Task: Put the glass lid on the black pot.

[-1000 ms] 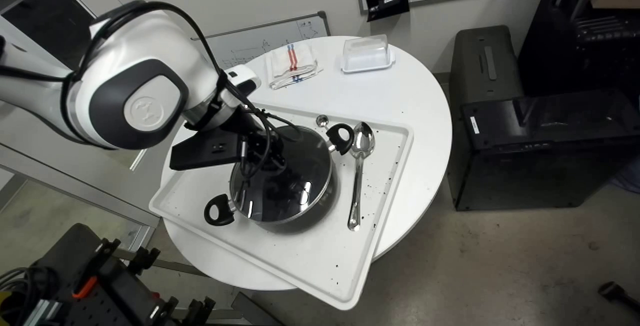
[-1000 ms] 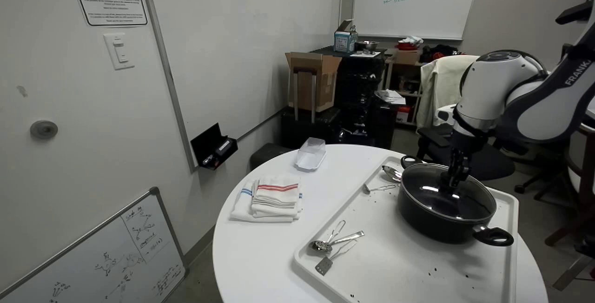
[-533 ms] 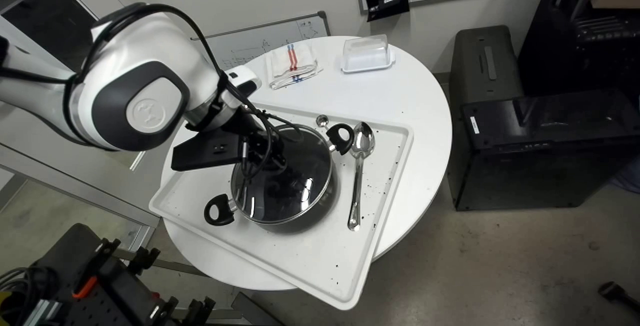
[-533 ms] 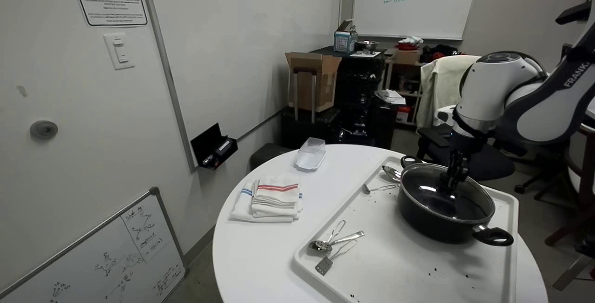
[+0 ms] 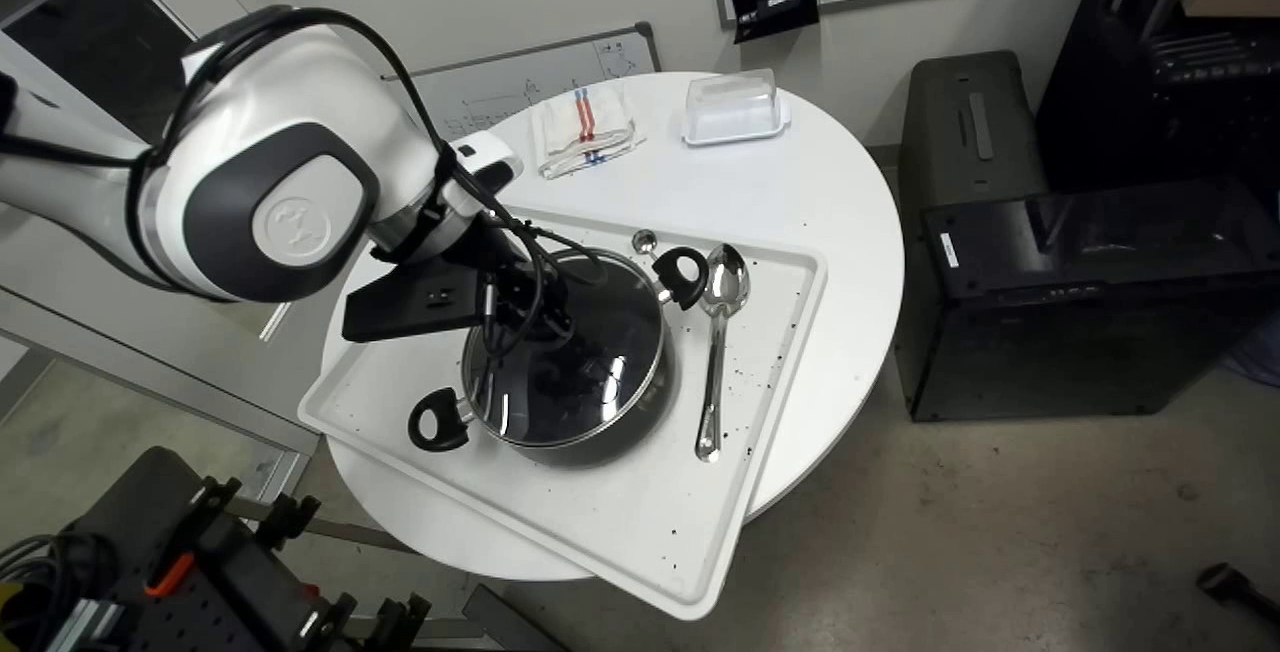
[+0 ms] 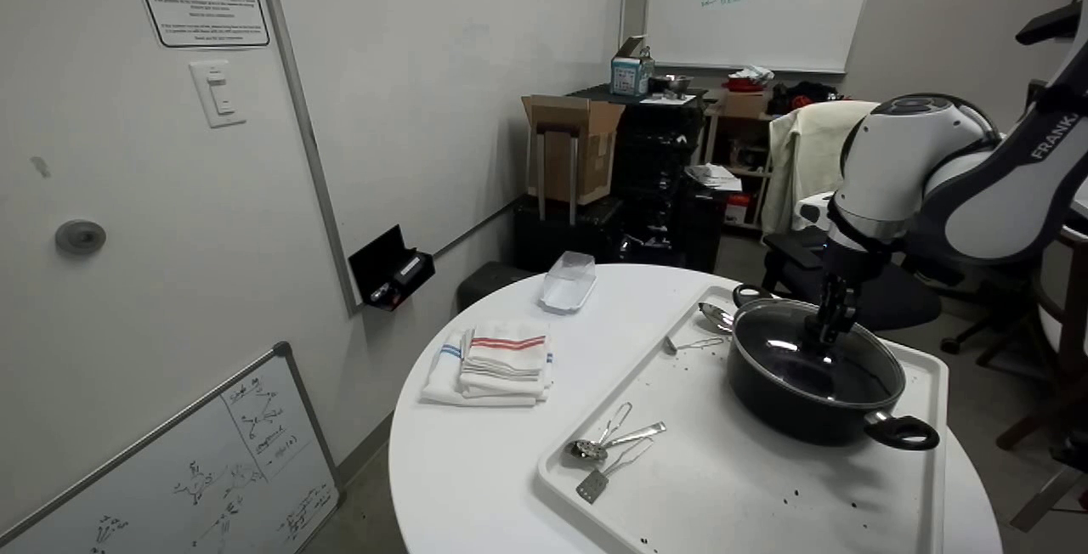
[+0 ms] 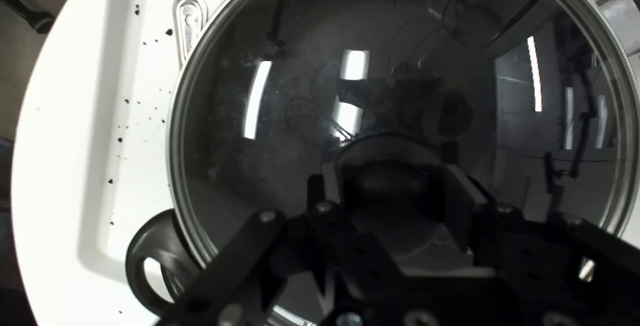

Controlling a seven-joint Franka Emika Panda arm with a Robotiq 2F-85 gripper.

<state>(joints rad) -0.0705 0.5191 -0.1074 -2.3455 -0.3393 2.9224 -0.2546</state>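
Covering the black pot [image 6: 790, 412], the glass lid [image 5: 592, 364], jaws just beside its knob [image 7: 390, 173] on both sides, whether they pinch it unclear, metal spoon [image 5: 717, 332] beside the pot on the tray [image 5: 640, 532], folded towels [image 6: 506, 365] well apart from the pot on the desk [image 5: 825, 197].

In the wrist view, the gripper [image 7: 393, 190] above the black pot [image 6: 782, 409] is blurred, its lower part cut off; whether it touches the knob [image 7: 389, 163] is too dark to tell. There, 1 pot handle [image 7: 620, 21] is cut off, and a spoon [image 7: 189, 21] runs out of sight behind the pot. In an exterior view, the arm [image 5: 310, 162] hides tray [image 5: 640, 532] beside the pot. Specks [image 7: 120, 140] near the pot are too small to name.
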